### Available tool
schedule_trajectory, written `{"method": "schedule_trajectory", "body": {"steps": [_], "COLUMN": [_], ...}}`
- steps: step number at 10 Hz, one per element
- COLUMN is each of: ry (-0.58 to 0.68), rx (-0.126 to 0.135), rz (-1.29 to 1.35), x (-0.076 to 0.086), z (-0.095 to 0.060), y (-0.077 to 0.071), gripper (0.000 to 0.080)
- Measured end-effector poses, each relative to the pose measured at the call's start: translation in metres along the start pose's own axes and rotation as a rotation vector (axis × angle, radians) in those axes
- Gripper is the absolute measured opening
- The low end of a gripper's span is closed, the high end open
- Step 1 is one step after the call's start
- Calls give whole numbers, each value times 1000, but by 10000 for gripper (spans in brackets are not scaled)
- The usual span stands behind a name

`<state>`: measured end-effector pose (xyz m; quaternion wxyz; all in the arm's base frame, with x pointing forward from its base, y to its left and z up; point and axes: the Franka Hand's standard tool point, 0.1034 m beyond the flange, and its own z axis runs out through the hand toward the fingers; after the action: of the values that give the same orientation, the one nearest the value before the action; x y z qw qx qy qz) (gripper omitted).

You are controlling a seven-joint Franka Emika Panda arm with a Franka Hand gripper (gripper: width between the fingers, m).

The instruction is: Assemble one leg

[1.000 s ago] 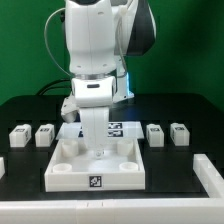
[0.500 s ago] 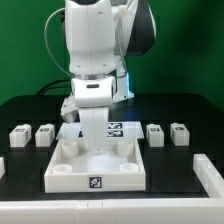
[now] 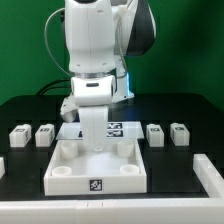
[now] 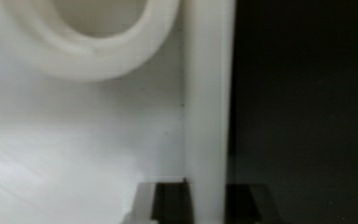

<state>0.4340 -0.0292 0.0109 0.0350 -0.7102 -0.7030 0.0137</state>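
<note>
Legs [image 3: 45, 133] are shown only by the exterior view, paired on the tabletop [image 3: 170, 160] either side of the tray [image 3: 70, 180], whereas the wrist view is filled by a tray socket [image 4: 114, 55], and the hand [image 3: 95, 143] is closed on the tray's wall.

Blurred white tray piece [image 4: 69, 150], round socket [image 4: 91, 45], probably black table [image 4: 309, 100] beside it
</note>
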Motion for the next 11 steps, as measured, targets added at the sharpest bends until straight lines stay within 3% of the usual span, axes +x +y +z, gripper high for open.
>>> {"method": "schedule_trajectory", "body": {"steps": [1,2,5,8,11], "ry": [2,9,49,62,69], "rx": [-5,-24,-67,-70,-82], "rz": [-2,-18,-10,8,-66], "x": [2,12,70,99,94], "z": [0,0,-1,-1,4], "y": [5,23,64,65,67], "gripper": [64,64,63,63,63]}}
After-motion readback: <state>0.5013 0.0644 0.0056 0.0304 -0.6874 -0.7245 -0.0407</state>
